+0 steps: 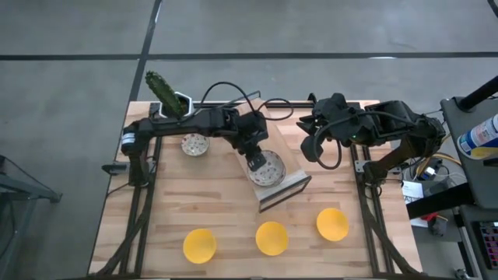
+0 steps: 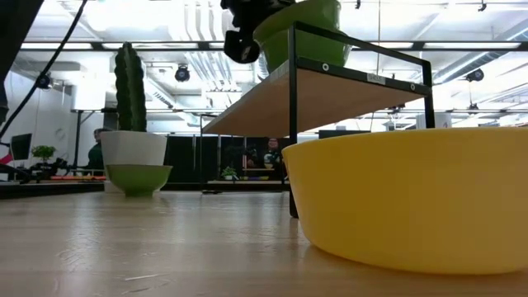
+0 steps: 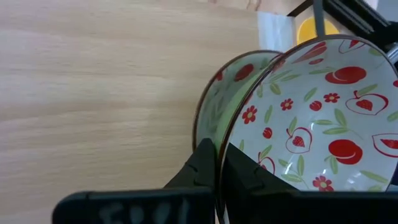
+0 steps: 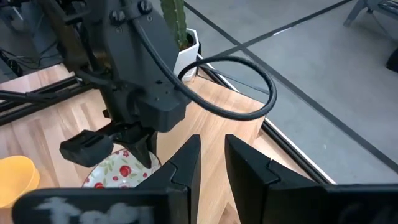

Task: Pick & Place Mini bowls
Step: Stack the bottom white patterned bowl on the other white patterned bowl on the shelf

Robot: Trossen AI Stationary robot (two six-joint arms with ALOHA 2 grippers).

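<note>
A mini bowl (image 1: 268, 169), white inside with red fruit and flower prints, is on top of a small wooden stand (image 1: 289, 189). My left gripper (image 1: 255, 159) is shut on it. A second printed bowl (image 3: 227, 93) lies nested right under it. In the low view the held bowl (image 2: 299, 25) shows a green outside above the stand's top. A third printed bowl (image 1: 194, 145) rests by its base on the table. Three yellow bowls (image 1: 199, 244), (image 1: 271, 238), (image 1: 332, 224) stand along the near edge. My right gripper (image 1: 311, 146) hovers nearly closed to the stand's right. My left gripper (image 3: 219, 152) holds the upper printed bowl by its rim (image 3: 239, 118), one finger (image 3: 249, 174) inside the bowl and one (image 3: 200, 165) outside. It comes from above, slanting from the table's left. Whether the held bowl rests in the bowl under it, I cannot tell.
A white hexagonal pot with a cactus (image 1: 166, 96) stands at the far left corner. The stand has a black metal frame (image 2: 292, 124) with open space beneath. The nearest yellow bowl (image 2: 412, 198) fills the low view's right. Bare wood lies between the stand and the yellow bowls.
</note>
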